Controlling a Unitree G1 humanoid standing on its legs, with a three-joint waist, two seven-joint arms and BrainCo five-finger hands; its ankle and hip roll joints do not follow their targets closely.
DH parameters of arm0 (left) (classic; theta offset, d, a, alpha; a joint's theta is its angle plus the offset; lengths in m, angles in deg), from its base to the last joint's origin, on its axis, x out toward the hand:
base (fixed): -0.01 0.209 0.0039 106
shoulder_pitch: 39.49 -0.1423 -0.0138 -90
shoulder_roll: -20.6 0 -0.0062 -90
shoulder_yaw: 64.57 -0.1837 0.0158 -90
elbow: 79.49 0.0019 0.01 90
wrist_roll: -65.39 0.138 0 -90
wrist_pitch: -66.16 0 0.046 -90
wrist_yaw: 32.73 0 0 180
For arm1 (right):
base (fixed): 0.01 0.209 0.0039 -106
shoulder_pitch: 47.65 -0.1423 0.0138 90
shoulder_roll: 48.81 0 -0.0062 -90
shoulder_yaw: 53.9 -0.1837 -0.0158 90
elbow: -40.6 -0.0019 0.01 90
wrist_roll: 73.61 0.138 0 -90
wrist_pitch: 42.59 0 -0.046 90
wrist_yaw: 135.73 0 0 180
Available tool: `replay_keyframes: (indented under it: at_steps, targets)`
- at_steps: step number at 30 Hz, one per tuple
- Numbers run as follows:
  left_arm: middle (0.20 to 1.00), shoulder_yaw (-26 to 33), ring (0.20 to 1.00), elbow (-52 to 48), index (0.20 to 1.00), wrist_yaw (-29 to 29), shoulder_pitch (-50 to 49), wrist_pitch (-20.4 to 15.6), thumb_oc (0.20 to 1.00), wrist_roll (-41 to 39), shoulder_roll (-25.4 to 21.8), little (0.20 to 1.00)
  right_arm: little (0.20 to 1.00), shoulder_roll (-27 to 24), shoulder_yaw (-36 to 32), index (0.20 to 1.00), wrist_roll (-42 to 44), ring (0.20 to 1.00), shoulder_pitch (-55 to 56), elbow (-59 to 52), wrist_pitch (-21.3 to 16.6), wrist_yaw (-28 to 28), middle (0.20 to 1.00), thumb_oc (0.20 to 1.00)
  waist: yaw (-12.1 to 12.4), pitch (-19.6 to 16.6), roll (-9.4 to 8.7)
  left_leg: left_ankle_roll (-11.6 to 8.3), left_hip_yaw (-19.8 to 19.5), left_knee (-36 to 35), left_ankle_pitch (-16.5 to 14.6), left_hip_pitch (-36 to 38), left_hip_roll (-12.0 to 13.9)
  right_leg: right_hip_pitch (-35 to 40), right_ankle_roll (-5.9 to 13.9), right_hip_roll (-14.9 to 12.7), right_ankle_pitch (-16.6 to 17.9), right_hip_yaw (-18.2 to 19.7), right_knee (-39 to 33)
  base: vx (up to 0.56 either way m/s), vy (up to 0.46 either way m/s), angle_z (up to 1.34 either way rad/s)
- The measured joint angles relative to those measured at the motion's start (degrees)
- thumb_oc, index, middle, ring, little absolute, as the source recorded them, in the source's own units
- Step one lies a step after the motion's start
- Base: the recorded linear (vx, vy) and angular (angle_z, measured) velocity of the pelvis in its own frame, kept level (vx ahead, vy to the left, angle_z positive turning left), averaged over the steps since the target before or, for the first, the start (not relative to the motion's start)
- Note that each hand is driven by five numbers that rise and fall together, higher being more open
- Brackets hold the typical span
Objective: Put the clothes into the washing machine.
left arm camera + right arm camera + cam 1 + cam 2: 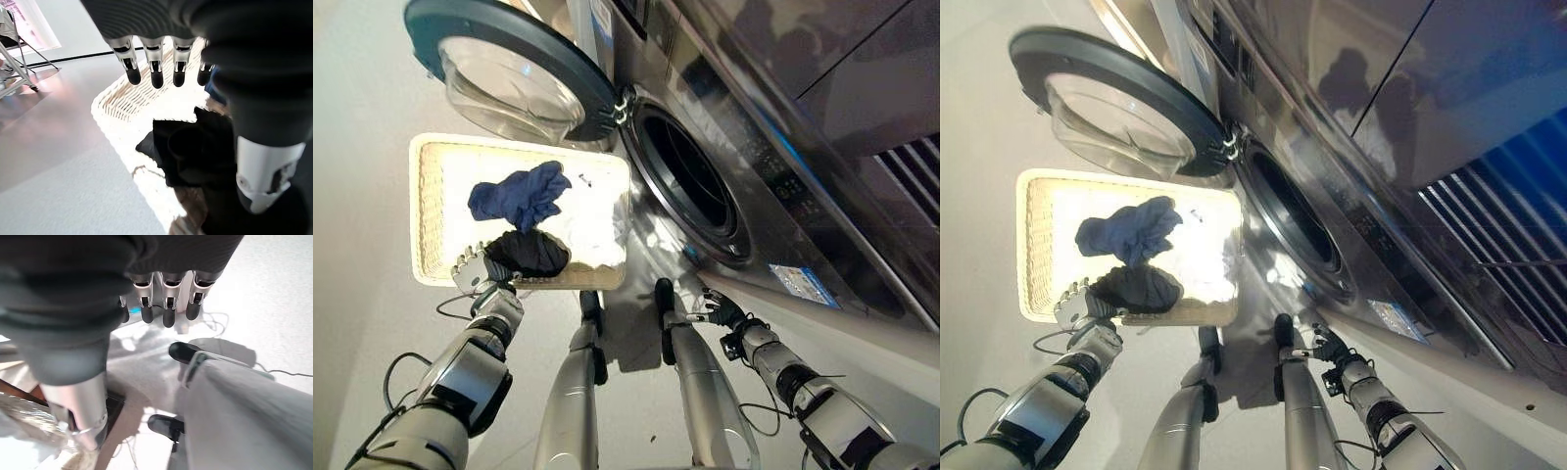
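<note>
A white woven laundry basket [431,196] sits on the floor [362,98] just beside my washing machine [783,117], and its near rim lies between my left hand [473,268] and the clothes inside it. The machine's round door [509,59] is swung wide open and hangs over the far end of the basket, next to the dark drum opening [690,181]. In my left wrist view a folding chair [14,58] stands well apart on the grey floor.

The clothes are all in the basket. A dark blue garment [521,194] lies crumpled near the middle. A black garment [530,253] is bunched against the near rim, touching the blue one. Pale white cloth [592,230] fills the side closest to the machine.

My left hand hovers over the near edge of the basket, right beside the black garment, with its fingers [154,73] straight and relaxed and nothing in their grasp. My right hand [715,308] hangs low near the machine's front panel, below the drum opening, fingers likewise loose and grasping nothing.
</note>
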Motion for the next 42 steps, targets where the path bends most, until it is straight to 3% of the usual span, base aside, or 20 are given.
replay_keyframes:
  at_steps: [11,12,14,15,16,32,36,42]
  targets:
    - [1.0,0.03,1.0,-0.33,1.0,-1.7,3.67,-0.64,1.0,-2.75,-3.57,1.0,1.0,-1.36,0.81,1.0,5.5,1.0,-1.2,-5.53,-1.45,0.06,1.0,1.0,-1.45,0.03,-0.93,0.06,-0.35,3.11,0.03,-9.07,-0.19,-8.65,-0.05,-0.36,0.1,-0.2,2.55,-0.04,0.027,0.02]
    - [0.934,0.02,0.934,-1.15,0.934,-2.31,4.33,-0.92,0.934,-2.91,-3.76,0.934,1.0,-1.86,0.82,1.0,6.21,1.0,-1.15,-6.4,-1.9,0.14,1.0,1.0,-1.44,0.0,-1.0,0.06,-0.73,3.55,0.03,-10.13,-0.29,-9.62,-0.06,-0.4,0.1,-0.34,2.96,-0.05,0.0,0.05]
    - [0.482,0.0,0.482,-2.35,0.482,-2.9,5.27,-1.34,0.482,-3.07,-4.43,0.482,1.0,-2.45,0.68,1.0,6.76,1.0,-1.21,-7.93,-2.28,0.28,1.0,1.0,-1.66,0.02,-1.15,0.07,-1.03,4.19,0.03,-12.13,-0.38,-11.46,-0.09,-0.47,0.12,-0.48,3.48,-0.03,0.002,0.05]
    - [0.366,0.04,0.366,-3.14,0.366,-3.1,5.64,-1.31,0.366,-3.12,-4.7,0.366,1.0,-2.68,0.67,1.0,6.86,1.0,-1.25,-8.72,-2.28,0.4,1.0,1.0,-1.63,0.01,-1.19,0.05,-1.12,4.34,0.02,-13.0,-0.39,-12.3,-0.09,-0.5,0.11,-0.52,3.72,-0.02,-0.009,0.05]
    - [0.2,0.01,0.2,-3.45,0.2,-3.11,5.8,-1.37,0.2,-3.14,-4.94,0.2,1.0,-2.7,0.64,1.0,7.27,1.0,-1.28,-9.24,-2.28,0.53,1.0,1.0,-1.61,0.04,-1.28,0.04,-1.12,4.28,0.05,-13.59,-0.44,-13.0,-0.09,-0.57,0.13,-0.57,3.92,-0.02,-0.017,0.04]
    - [0.2,0.03,0.2,-5.39,0.2,-4.1,6.42,-1.58,0.2,-3.64,-7.45,0.2,1.0,-2.6,0.62,1.0,7.91,1.0,-1.25,-9.84,-2.63,0.37,1.0,1.0,-2.53,0.06,-2.23,0.3,-1.66,4.23,0.39,-13.88,-0.67,-12.61,0.13,-0.79,0.51,-1.06,3.01,-0.01,-0.009,0.01]
    - [0.2,0.07,0.2,-7.72,0.2,-4.05,5.99,-1.55,0.2,-3.76,-7.98,0.2,1.0,-2.63,0.55,1.0,7.9,1.0,-1.14,-9.82,-3.19,0.1,1.0,1.0,-2.02,0.06,-2.23,0.18,-1.97,3.48,0.9,-12.29,-0.74,-11.25,0.08,-0.83,0.51,-1.34,2.99,-0.02,-0.056,0.04]
    - [0.2,0.37,0.2,-15.06,0.2,-2.81,3.83,-4.22,0.2,-6.52,-10.25,0.2,1.0,-2.38,0.38,1.0,7.7,1.0,-0.77,-9.94,-3.19,0.26,1.0,1.0,-0.08,0.11,-2.01,-0.29,-2.8,0.03,2.92,-8.2,-0.76,-8.33,-0.36,-0.87,0.57,-2.01,2.74,-0.01,-0.048,0.06]
